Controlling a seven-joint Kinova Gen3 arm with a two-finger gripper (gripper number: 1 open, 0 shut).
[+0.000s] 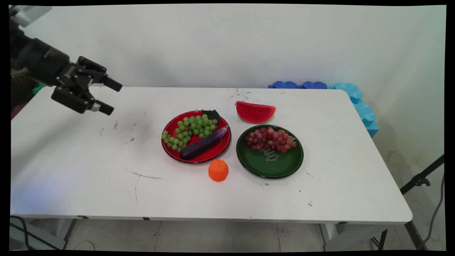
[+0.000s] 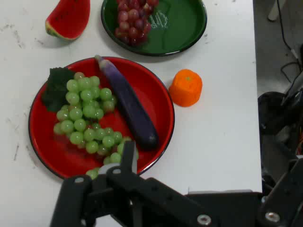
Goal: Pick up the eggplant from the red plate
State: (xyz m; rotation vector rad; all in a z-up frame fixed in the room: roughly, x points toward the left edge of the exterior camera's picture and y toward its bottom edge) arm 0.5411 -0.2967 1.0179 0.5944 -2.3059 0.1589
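End effector (image 1: 113, 98) empty, well left of red plate (image 1: 171, 153)

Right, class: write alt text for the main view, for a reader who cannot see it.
A black gripper, jaws open, hovers above a white table's left end. Mid-table, a red plate holds green grapes and an eggplant, beside a green plate of red grapes, a watermelon slice and an orange.

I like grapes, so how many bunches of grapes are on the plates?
2. The green grapes lie on the red plate beside the eggplant. The red grapes lie on the green plate to its right.
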